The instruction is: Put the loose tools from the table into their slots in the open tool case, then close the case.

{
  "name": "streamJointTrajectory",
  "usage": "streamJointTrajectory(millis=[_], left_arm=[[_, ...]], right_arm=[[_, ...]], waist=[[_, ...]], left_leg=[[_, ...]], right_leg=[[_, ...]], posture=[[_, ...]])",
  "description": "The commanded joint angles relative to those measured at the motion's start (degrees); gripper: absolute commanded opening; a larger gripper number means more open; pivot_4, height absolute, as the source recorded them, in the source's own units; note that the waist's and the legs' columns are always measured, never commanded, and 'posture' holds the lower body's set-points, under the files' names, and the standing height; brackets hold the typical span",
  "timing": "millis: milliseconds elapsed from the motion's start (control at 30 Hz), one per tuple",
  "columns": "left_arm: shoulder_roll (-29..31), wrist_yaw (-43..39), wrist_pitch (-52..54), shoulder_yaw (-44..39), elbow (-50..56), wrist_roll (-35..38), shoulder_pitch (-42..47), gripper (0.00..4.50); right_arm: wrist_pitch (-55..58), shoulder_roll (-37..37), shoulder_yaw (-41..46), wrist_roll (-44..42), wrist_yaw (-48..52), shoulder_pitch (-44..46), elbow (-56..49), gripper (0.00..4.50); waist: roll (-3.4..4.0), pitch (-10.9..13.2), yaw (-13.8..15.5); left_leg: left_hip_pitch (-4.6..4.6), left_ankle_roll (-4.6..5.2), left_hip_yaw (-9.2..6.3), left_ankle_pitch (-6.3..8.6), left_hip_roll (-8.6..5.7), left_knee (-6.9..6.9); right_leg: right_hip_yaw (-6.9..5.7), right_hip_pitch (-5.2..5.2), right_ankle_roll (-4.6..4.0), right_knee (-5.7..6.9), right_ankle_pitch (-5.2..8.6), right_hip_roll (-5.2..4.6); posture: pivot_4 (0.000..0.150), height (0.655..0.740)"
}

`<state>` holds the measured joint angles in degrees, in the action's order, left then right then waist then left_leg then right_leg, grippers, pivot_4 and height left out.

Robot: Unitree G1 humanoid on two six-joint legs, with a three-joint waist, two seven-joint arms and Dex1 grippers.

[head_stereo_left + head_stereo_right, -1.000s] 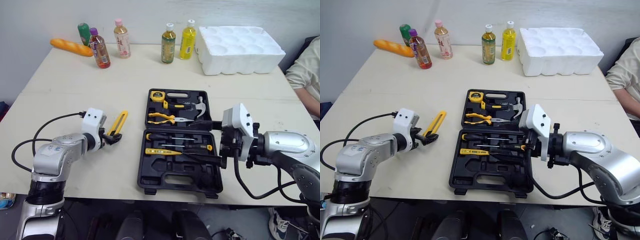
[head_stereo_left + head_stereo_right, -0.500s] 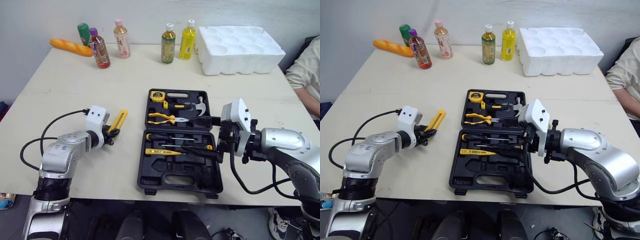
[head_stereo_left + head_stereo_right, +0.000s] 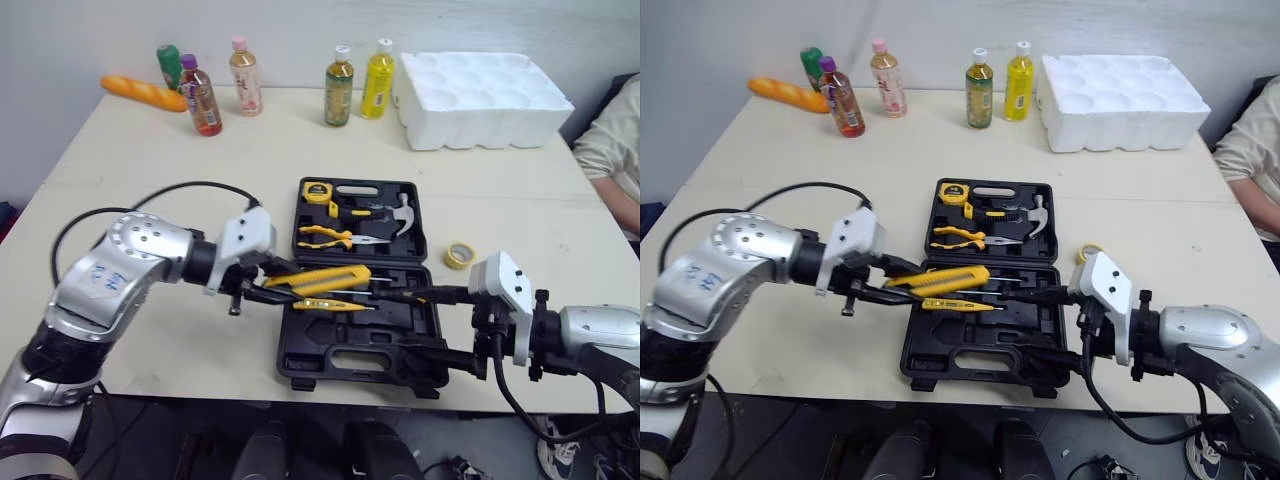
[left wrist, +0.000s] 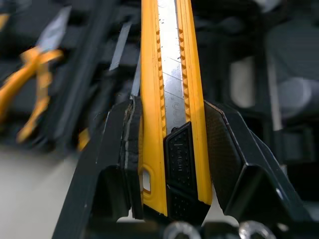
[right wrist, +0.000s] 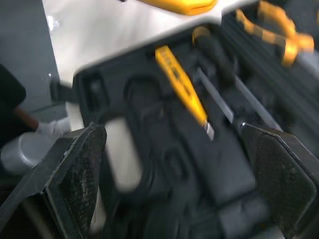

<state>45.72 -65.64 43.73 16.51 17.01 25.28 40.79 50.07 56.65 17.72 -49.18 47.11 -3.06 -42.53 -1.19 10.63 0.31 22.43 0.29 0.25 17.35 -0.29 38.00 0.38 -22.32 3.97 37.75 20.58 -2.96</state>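
Yellow utility knife (image 3: pixel 318 278) held over the open tool case (image 3: pixel 360 345)

I see my left gripper (image 4: pixel 172 149) clamped on the knife's black slider end, coming in from the case's 9 o'clock, the knife tip pointing toward 3 o'clock across the screwdriver row. My right gripper (image 3: pixel 405 322) is spread wide at the case's 4 o'clock corner, holding nothing. A yellow tape roll (image 3: pixel 459 255) lies on the table at the case's 2 o'clock, just beside it. Bottles (image 3: pixel 340 85) stand at 12 o'clock; their labels are too small for me to read.
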Motion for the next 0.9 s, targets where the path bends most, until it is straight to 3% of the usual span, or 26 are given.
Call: streamJointTrajectory(millis=[33,200,633,700,867,900], left_arm=[[-4.3,-1.5,3.3,8.5,-2.7,-3.1,4.9,1.34],[-8.8,-0.1,4.3,14.4,-6.7,-7.7,7.7,1.34],[-9.9,0.1,7.6,16.5,-6.6,-10.4,6.5,1.34],[-10.2,0.3,7.6,16.3,-6.9,-10.4,6.3,2.37],[-10.5,-1.0,6.2,13.4,-6.5,-8.5,6.3,4.39],[-10.2,-2.0,6.0,11.5,-6.3,-7.1,6.4,4.45]], right_arm=[[1.9,0.7,7.0,-3.5,0.7,-5.8,-4.6,4.5],[1.9,-0.2,10.5,-3.8,-1.6,-11.0,-7.4,4.5],[1.2,-0.5,10.0,-2.5,-5.0,-10.4,-5.3,4.5],[1.1,-0.3,9.6,-2.3,-4.8,-9.9,-5.1,4.5],[0.6,0.2,9.4,-3.0,-2.8,-9.7,-5.0,4.5],[0.6,0.4,9.4,-3.4,-2.3,-9.5,-5.0,4.5]], waist=[[0.0,0.0,-0.1],[-0.02,0.0,-0.8],[-0.02,0.0,-0.3],[-0.02,0.0,-0.3],[-0.02,0.0,-0.3],[-0.02,0.0,-0.3]], left_leg=[[0.0,0.01,0.02,-0.01,0.03,0.01],[-0.05,0.01,0.03,-0.02,0.12,0.03],[-0.06,-0.06,-0.02,-0.06,0.13,0.04],[-0.06,-0.06,-0.02,-0.05,0.13,0.05],[-0.06,-0.07,-0.02,-0.06,0.13,0.05],[-0.06,-0.07,-0.02,-0.06,0.13,0.06]], right_leg=[[0.05,-0.01,0.01,0.02,-0.01,0.08],[0.22,-0.04,0.04,0.11,-0.02,0.34],[0.29,-0.08,0.04,0.13,-0.02,0.35],[0.28,-0.08,0.04,0.14,-0.02,0.35],[0.28,-0.08,0.04,0.14,-0.02,0.36],[0.28,-0.08,0.04,0.15,-0.02,0.36]], posture=[[0.15,0.74],[0.15,0.74],[0.15,0.74],[0.15,0.74],[0.15,0.74],[0.15,0.74]])
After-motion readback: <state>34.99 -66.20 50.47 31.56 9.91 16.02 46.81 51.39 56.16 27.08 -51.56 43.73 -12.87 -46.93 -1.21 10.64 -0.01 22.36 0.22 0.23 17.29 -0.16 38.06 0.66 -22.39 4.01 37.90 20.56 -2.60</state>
